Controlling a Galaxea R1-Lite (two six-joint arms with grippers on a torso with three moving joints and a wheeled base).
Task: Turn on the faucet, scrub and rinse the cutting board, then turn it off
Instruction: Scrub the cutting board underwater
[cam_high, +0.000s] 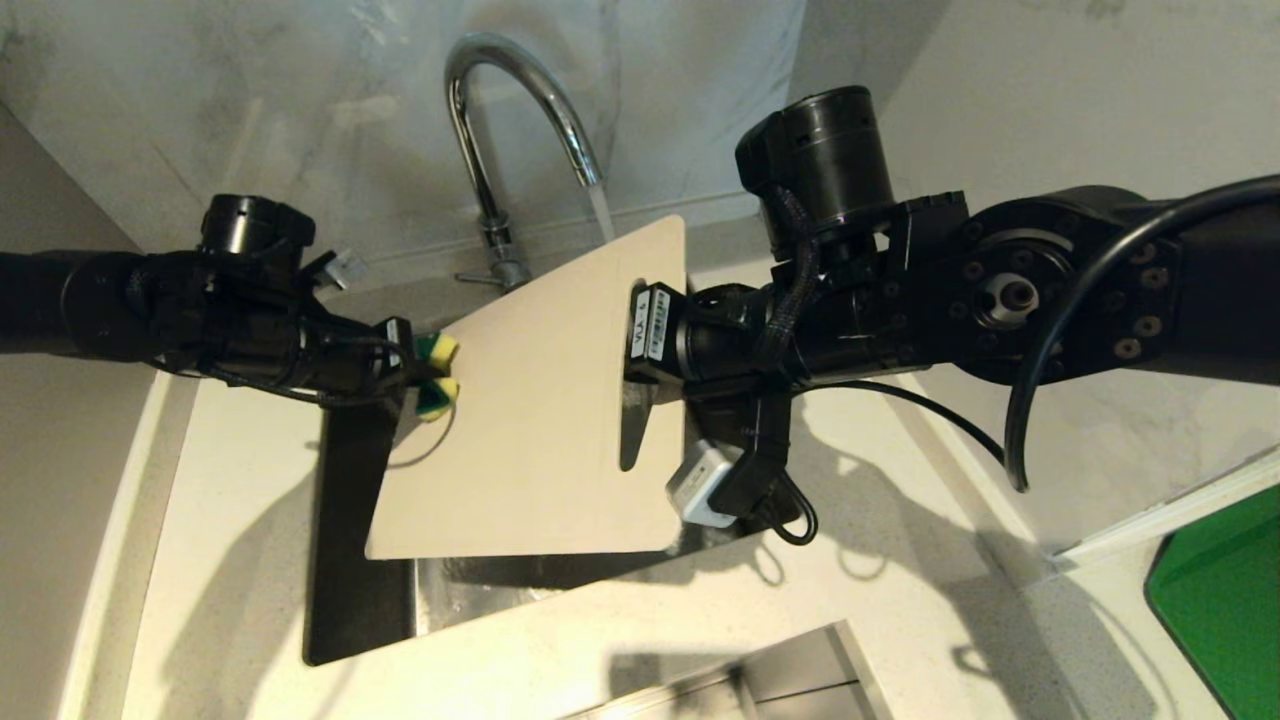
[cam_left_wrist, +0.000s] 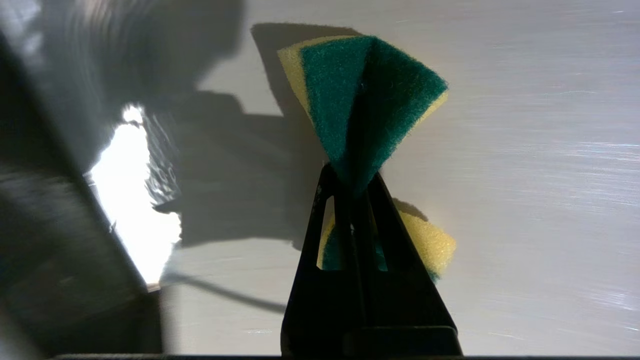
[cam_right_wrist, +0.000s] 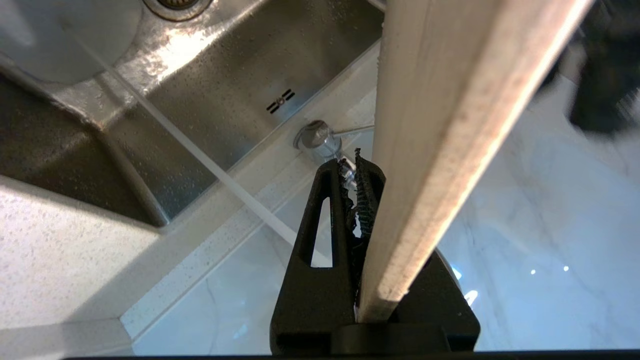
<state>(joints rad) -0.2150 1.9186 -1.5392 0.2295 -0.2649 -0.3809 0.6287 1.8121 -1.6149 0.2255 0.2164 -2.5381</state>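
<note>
Head view: faucet (cam_high: 500, 130) is already on, a thin stream falls from the spout behind the top edge of the cutting board (cam_high: 540, 420). Board is held tilted over the sink (cam_high: 360, 600) by the right gripper (cam_high: 640, 340), jaws clamped on its edge at the slot-handle end; right wrist view shows the board's edge pinched between the fingers. Left gripper (cam_high: 415, 370) is squeezed tight on a folded yellow-green sponge (cam_high: 437, 372), sitting at the board's left edge, touching or just off it. Judged stage: tap step done, scrubbing under way; rinse and shutting off the tap are left. Writing: white sticker on the right gripper has a barcode and small text, not readable. Green board (cam_high: 1220, 590) lies well apart on the right.
</note>
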